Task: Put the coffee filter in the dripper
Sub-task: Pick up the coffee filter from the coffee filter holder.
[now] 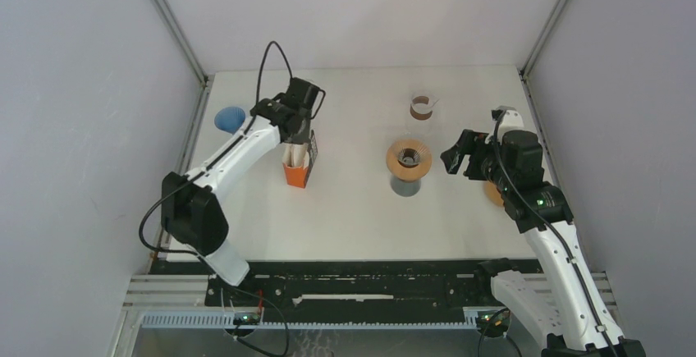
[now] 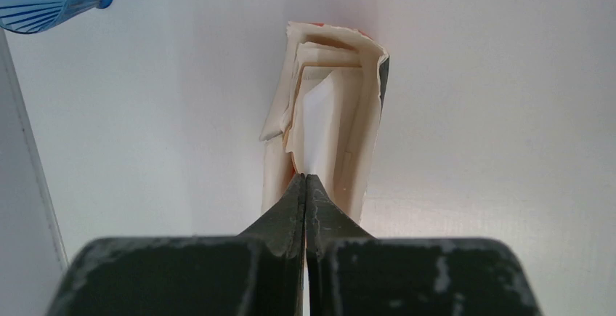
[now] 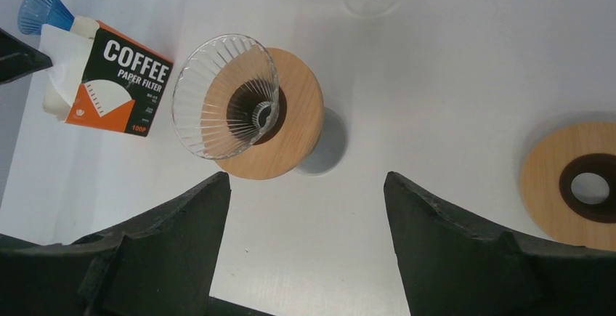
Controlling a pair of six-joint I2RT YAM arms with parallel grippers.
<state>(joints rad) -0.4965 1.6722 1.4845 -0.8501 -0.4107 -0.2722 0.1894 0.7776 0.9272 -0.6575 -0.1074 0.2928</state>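
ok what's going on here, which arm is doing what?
The left gripper is shut at the open top of the coffee filter box, apparently pinching the edge of a paper filter that is not yet pulled out. The right gripper hovers open and empty near the glass dripper, which has no filter in it.

White link shells with black joint housings on left arm [image 1: 238, 148] and right arm [image 1: 558, 250]. Thin black cable [image 1: 264, 61] arcing off the left wrist toward 12 o'clock, another along the right forearm. Small green LED [image 1: 540, 202] on the right arm. Left claw [image 2: 306, 178]: matte black wedge fingers, edges scuffed grey. Right claw [image 3: 306, 181]: same black, broad curved fingers, grainy surface.
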